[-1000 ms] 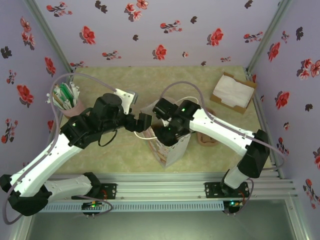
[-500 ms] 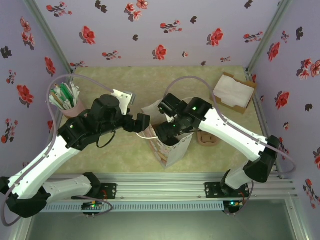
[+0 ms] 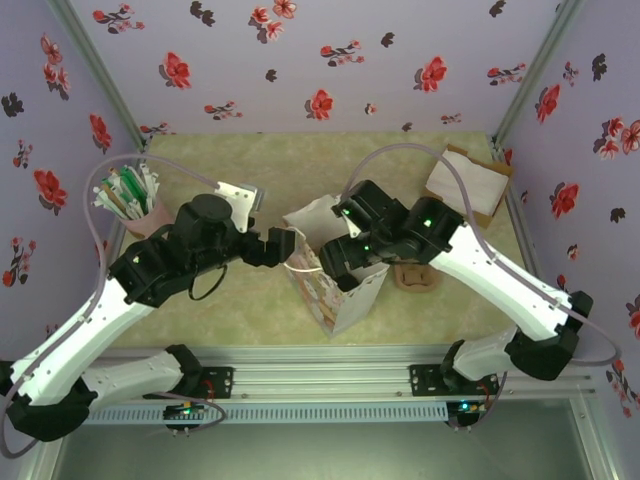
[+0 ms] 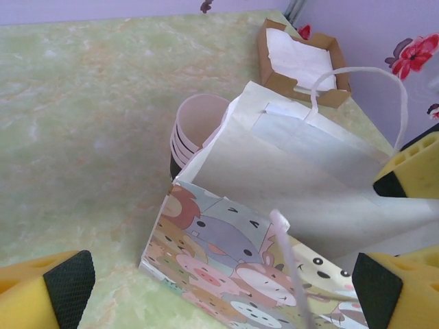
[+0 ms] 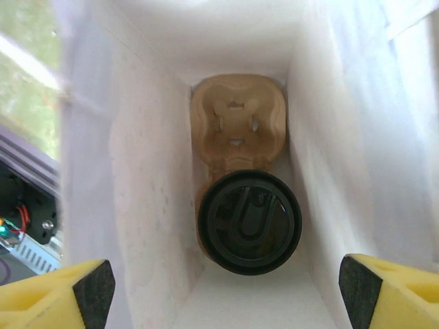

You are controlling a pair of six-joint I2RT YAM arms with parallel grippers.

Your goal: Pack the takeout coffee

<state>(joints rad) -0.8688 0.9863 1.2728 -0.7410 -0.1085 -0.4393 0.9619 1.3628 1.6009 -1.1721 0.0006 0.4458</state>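
Right arm's elbow had swung out toward the table's right edge compared with a second earlier, and its wrist had shifted slightly back over the bag; the left arm had barely shifted. Right hand hung in the bag's mouth, looking down at a tilt. Its fingers stood wide apart with nothing between them. Directly below it, on the bag's floor, sat the takeout coffee, black lid up. It was seated in the near pocket of a brown cardboard carrier, whose far pocket was empty. The cup's long axis stood upright, at an angle to the hand's view down the bag, white walls close on either side. Left hand waited outside, fully open. The printed paper bag lay ahead of it, between its two fingers in the wrist view, and no contact could be made out. Beyond the bag were a stack of lidless cups, a box of napkins and bare table. Judgement: the coffee was already packed and the right hand was much the nearer. Any coming move would be vertical, and the bag walls and the looped handle were what it might snag.
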